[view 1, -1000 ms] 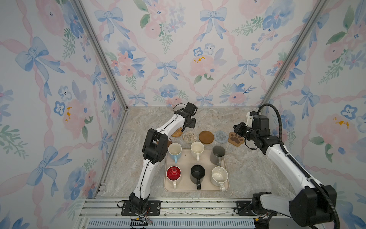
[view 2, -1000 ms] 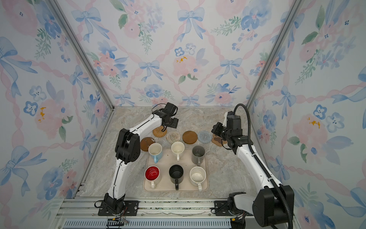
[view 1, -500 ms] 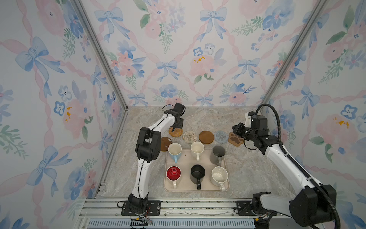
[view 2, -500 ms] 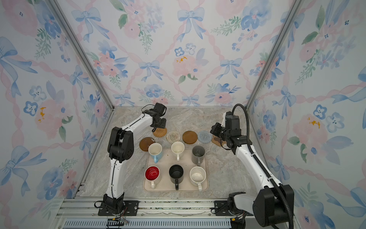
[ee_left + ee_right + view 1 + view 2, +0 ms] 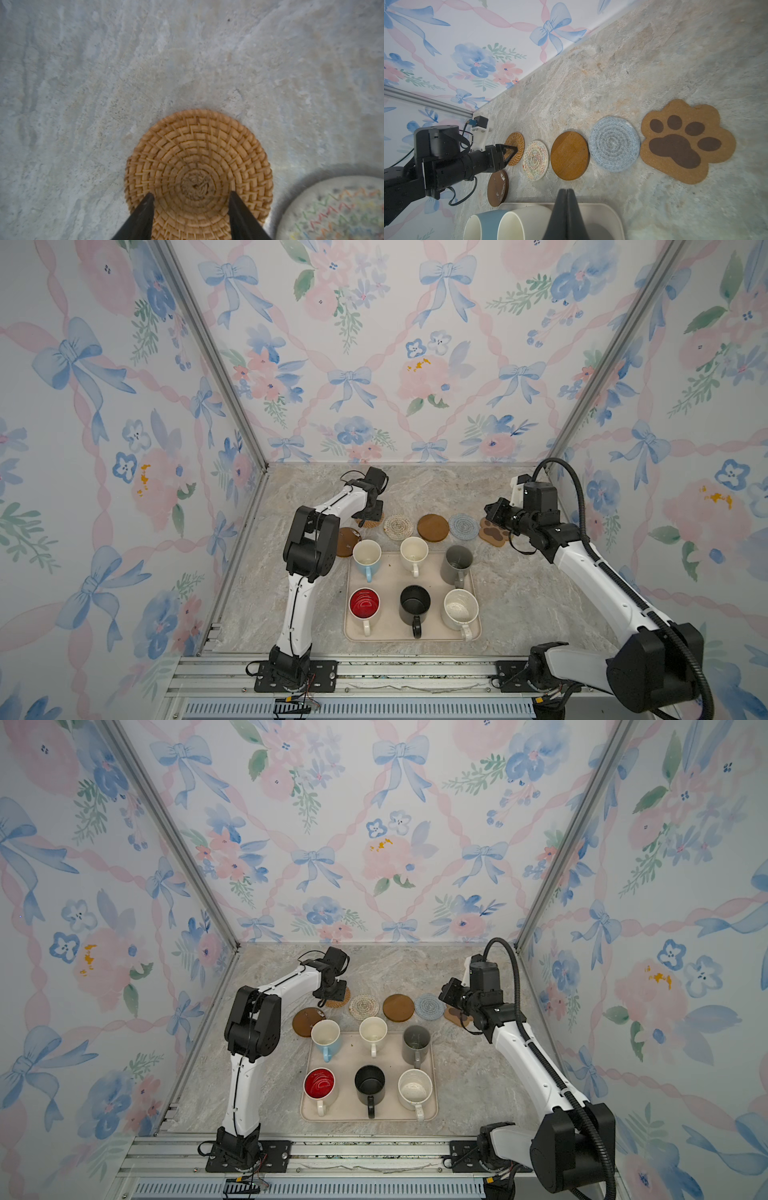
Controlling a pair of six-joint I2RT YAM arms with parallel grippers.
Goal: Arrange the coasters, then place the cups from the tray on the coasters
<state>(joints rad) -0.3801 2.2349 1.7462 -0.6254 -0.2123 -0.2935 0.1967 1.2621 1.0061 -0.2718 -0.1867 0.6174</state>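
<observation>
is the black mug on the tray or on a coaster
On the tray: the black mug stands upright in its front row.

1. Left arm [image 5: 334,504]: white link shells, black joint housings, thin black cable [image 5: 348,475] looped at its wrist.
2. Right arm [image 5: 590,564]: same colours, thick black corrugated hose [image 5: 581,506].
3. Left gripper [image 5: 191,193] fingers [image 5: 141,218]: black, tapered.
</observation>
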